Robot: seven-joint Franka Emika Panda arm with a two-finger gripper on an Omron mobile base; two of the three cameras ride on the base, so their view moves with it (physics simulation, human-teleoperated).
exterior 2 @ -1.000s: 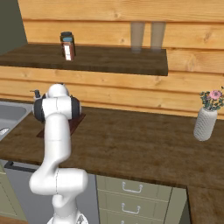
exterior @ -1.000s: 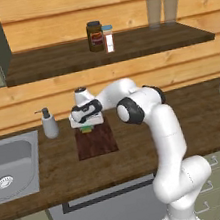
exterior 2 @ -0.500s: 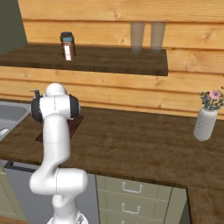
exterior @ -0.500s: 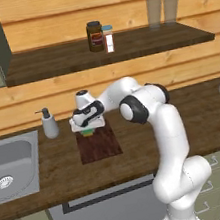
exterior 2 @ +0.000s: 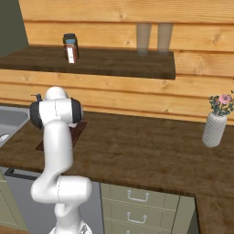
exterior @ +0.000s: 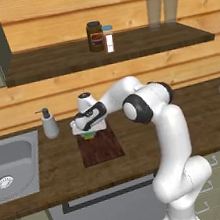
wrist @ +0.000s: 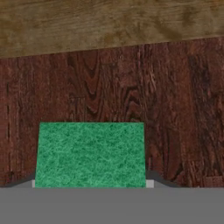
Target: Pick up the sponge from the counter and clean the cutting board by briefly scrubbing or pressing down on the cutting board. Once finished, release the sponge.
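The gripper (exterior: 89, 134) squeezes the little green and yellow sponge (wrist: 90, 154) at the far edge of the flat dark reddish-brown cutting board (exterior: 101, 146). If it rubs too far that way, the sponge could slide off onto the brown wood counter (exterior: 138, 143).

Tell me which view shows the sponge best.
The hand view: the sponge sits large and close, its green top plain over the cutting board. The left base view shows a small piece under the gripper.
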